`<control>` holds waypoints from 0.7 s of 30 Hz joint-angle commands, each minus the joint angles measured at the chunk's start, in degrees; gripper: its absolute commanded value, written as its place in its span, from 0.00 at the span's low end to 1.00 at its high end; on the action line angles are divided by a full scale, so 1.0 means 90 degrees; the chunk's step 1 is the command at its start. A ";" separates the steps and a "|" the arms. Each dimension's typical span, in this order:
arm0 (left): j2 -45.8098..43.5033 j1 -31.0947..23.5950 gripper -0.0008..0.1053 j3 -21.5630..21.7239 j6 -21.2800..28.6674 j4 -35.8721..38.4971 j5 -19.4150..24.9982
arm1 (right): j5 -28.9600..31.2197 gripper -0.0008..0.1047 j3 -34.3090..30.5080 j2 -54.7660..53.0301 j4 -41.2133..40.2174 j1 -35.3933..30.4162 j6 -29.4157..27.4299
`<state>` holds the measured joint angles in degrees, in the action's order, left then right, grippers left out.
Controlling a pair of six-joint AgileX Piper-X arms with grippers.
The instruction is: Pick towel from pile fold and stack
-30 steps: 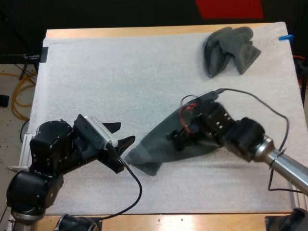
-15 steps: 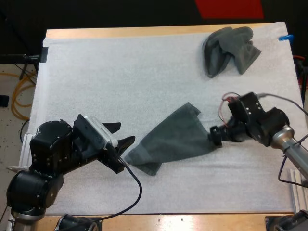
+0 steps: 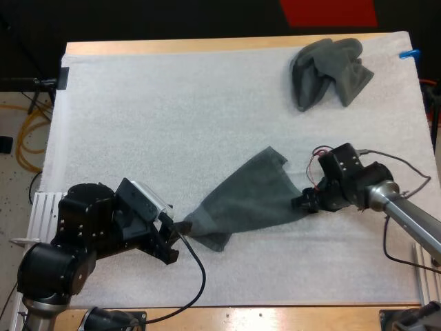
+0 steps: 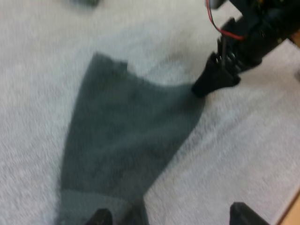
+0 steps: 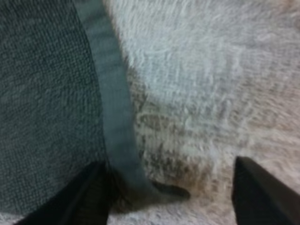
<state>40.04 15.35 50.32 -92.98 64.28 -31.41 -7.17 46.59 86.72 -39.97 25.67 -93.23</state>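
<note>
**High view:** A spread towel (image 3: 241, 203) lies as a slanted wedge on the white mat (image 3: 172, 117) of the desk (image 3: 207, 45), toward the front middle. The left hand (image 3: 173, 231) sits at the towel's near-left corner and the right hand (image 3: 302, 203) at its right corner. A crumpled towel (image 3: 329, 67) lies well apart at the far right.

**Left wrist view:** The left hand's 2 fingers (image 4: 243, 214) stand apart with nothing pinched, one tip at the towel's near corner. The right hand appears small at the opposite corner. This view takes in most of the cloth, its near end folded over, which the close right wrist view cannot.

**Right wrist view:** The right hand's fingers (image 5: 260, 192) are spread wide and not clamped. The towel's hem (image 5: 111, 117) runs to a corner just beside 1 of them. This makes plain what the high view hides: the corner lies flat on the mat.

**Risk:** A corner this thin may slip out as the fingers close. If just 1 hand gets hold, pulling would probably drag and bunch the cloth instead of folding it.
</note>
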 commanded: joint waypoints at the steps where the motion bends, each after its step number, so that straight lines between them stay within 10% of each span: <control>1: 0.0015 0.0033 0.49 0.0025 -0.0069 0.0172 -0.0008 | -0.0235 0.49 -0.0007 0.0147 0.0085 -0.0018 0.0004; 6: 0.0015 0.0033 0.49 0.0025 -0.0069 0.0217 -0.0008 | -0.0353 0.46 -0.0007 0.0467 0.0216 -0.0018 0.0004; 11: 0.0015 0.0033 0.49 0.0025 -0.0069 0.0217 -0.0008 | -0.1005 0.01 0.0011 0.0469 0.0282 -0.0018 -0.0008; 21: 0.0015 0.0033 0.49 0.0025 -0.0069 0.0217 -0.0008 | -0.1438 0.01 0.0255 -0.0125 0.0105 -0.0018 -0.0129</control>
<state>40.04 15.35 50.32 -92.98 65.96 -31.41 -19.28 47.87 87.19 -38.99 25.53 -93.79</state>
